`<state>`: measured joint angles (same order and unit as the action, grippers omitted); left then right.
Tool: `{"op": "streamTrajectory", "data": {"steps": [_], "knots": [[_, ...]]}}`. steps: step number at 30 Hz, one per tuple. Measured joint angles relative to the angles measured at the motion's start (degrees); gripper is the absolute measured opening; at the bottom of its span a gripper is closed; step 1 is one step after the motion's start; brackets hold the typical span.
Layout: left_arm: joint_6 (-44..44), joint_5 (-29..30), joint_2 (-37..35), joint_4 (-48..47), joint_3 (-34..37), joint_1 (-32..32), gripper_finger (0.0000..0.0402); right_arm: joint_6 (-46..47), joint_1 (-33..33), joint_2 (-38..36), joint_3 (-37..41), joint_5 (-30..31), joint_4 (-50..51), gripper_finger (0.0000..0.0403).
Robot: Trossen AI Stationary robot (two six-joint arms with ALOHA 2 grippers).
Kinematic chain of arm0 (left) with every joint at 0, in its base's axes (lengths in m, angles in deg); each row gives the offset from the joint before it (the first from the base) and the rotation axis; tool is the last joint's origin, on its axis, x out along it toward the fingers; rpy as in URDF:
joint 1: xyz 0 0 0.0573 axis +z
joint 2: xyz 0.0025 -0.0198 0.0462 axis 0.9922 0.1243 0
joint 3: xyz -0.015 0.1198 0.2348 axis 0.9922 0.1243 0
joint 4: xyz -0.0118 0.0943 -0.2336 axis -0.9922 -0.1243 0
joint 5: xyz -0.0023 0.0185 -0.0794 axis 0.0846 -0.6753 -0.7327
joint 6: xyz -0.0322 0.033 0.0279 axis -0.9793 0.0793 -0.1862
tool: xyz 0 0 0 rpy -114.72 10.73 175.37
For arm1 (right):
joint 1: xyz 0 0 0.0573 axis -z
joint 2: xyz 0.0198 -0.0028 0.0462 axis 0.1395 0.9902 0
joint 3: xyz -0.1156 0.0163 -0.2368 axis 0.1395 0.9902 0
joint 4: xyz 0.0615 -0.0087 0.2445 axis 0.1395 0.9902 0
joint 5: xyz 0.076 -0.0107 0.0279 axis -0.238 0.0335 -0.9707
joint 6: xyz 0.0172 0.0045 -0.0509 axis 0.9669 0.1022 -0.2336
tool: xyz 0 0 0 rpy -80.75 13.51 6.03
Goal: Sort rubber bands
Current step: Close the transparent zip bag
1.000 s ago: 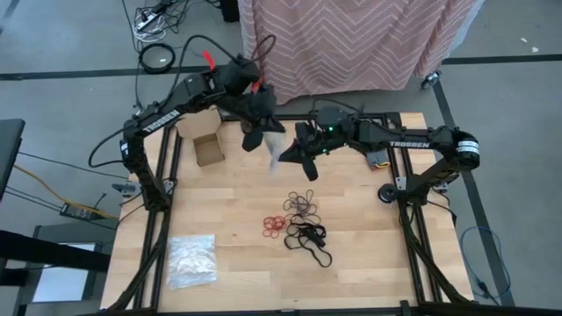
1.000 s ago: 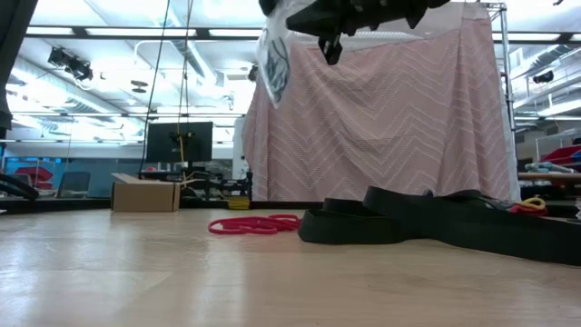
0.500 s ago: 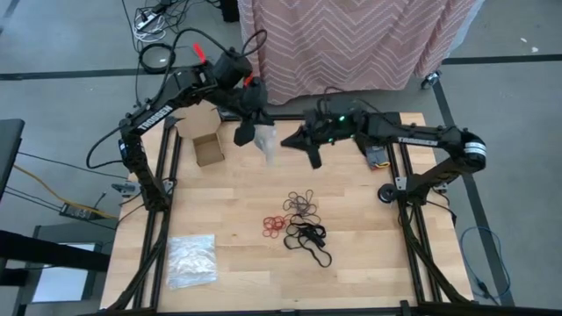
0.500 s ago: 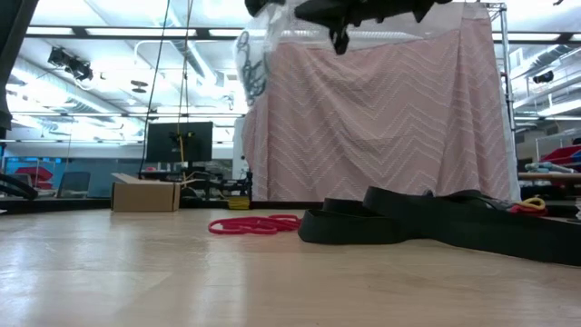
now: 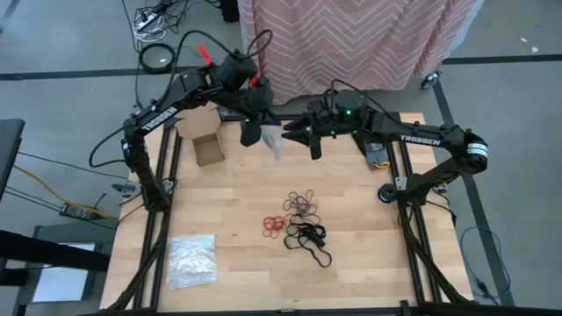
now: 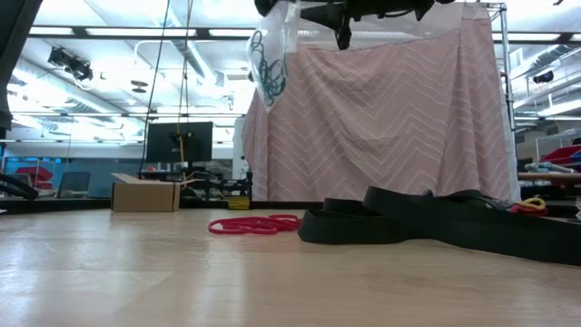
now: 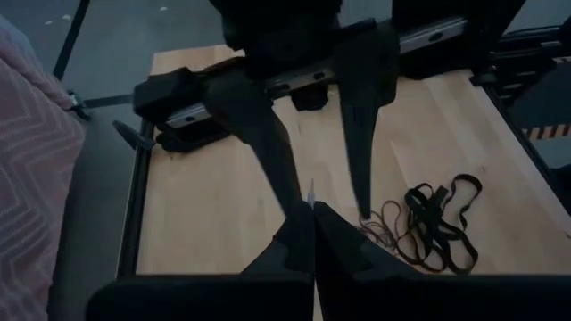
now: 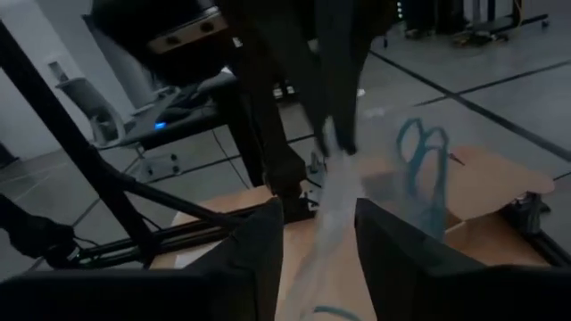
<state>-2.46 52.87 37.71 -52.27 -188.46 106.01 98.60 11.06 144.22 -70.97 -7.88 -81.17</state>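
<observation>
Left gripper (image 5: pixel 253 133) pinched shut on the top edge of a clear plastic bag (image 5: pixel 270 140), held high above the far side of the table (image 5: pixel 219 219). Bag (image 6: pixel 270 54) hanging long axis straight down, with teal rubber bands (image 6: pixel 269 68) bunched inside it. Right gripper (image 5: pixel 299 137) directly at 3 o'clock from the bag, level with its top edge, fingers parted to a moderate gap either side of the film in its own wrist view (image 8: pixel 335 192); no squeeze on it visible, so touching or just apart cannot be told. Judged from that: bag mouth between the two grippers, right one better placed to take the free edge.

On the table, well below and toward 6 o'clock from both grippers: loose pile of rubber bands (image 5: pixel 299 219), tan ones toward 12 o'clock, red (image 5: pixel 274 226) at 9 o'clock, larger black loops (image 5: pixel 312 241) toward 5 o'clock. Small cardboard box (image 5: pixel 207 149) at 9 o'clock from the held bag. Second bag (image 5: pixel 191 260) flat near the 7 o'clock corner.
</observation>
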Motion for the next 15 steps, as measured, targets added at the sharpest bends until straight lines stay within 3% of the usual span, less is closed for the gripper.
{"op": "streamTrajectory", "data": {"steps": [6, 12, 15], "knots": [[0.0, -0.5, 0.5, 0.5, 0.0, 0.0, 0.0, 0.5, 0.1, 0.0, 0.0, -0.2, 0.1, 0.0089], [0.0, -0.5, 0.5, 1.1, 0.0, 0.0, 0.0, 0.3, 0.3, 0.0, 0.0, -0.2, 0.7, 0.0018], [0.0, -0.5, 0.5, 1.1, 0.0, 0.0, 0.0, -0.3, 0.3, 0.0, 0.0, -0.3, 1.2, 0.001]]}}
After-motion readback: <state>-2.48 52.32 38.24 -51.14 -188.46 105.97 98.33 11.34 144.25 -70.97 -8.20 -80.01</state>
